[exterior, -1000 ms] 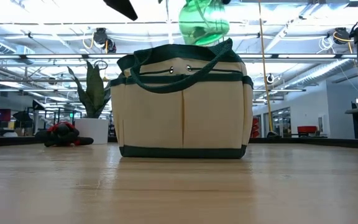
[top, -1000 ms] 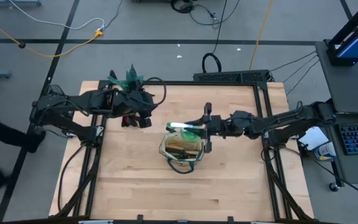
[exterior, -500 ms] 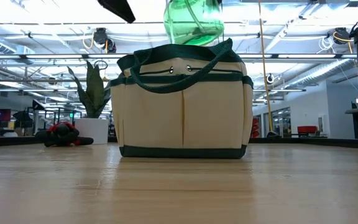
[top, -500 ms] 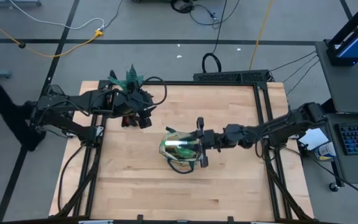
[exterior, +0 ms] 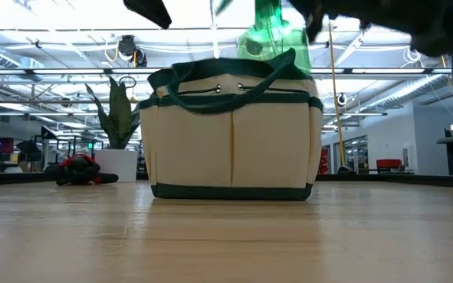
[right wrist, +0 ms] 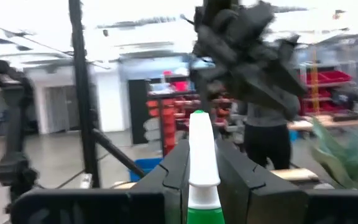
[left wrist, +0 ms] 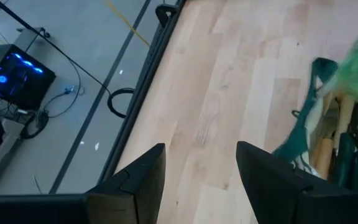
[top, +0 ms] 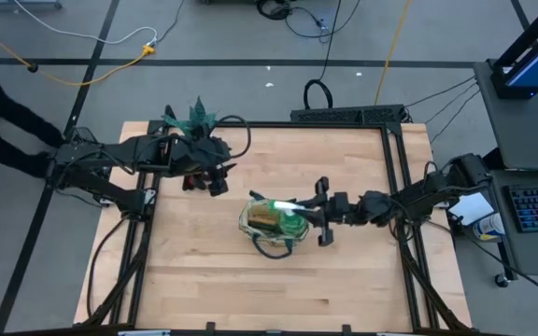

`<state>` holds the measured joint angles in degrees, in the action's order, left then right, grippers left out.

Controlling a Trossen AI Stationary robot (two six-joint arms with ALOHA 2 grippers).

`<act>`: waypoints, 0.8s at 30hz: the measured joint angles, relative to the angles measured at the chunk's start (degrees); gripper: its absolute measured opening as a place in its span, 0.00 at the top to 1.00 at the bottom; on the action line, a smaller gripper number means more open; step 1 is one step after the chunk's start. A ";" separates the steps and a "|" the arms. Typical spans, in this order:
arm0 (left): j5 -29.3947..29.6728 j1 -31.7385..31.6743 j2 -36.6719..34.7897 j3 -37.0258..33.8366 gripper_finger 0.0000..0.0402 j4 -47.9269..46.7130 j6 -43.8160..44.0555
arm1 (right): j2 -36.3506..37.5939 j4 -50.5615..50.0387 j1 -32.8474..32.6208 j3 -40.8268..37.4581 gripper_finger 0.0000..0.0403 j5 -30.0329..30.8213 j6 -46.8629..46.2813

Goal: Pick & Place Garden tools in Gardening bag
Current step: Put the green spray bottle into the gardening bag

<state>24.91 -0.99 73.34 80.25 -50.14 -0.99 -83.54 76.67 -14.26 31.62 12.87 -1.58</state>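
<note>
Right fingers [right wrist: 229,171] around spray bottle [right wrist: 203,155]

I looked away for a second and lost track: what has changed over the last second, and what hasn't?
The right pincer, shut on the green spray bottle, swung it across above the gardening bag and back toward the right side of the bag's mouth, the arm pulling in. The bottle has not been let go. The left pincer, open near the potted plant, and the bag stayed put.

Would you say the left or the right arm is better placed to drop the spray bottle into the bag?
The right. Its gripper is shut on the spray bottle above the gardening bag; the left gripper is open and empty, near the plant.
</note>
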 joint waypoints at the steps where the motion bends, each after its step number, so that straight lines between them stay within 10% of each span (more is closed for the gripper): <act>1: 0.02 0.00 0.00 0.00 0.50 0.40 0.04 | -0.06 1.09 0.00 -1.03 0.89 0.87 -0.34; 24: 0.61 -0.02 0.02 0.00 0.50 4.14 -1.69 | -0.60 -4.87 3.41 3.49 0.89 -3.96 0.50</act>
<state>25.52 -1.02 73.36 80.25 -46.00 -2.68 -84.14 71.80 -10.85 35.11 8.92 -1.08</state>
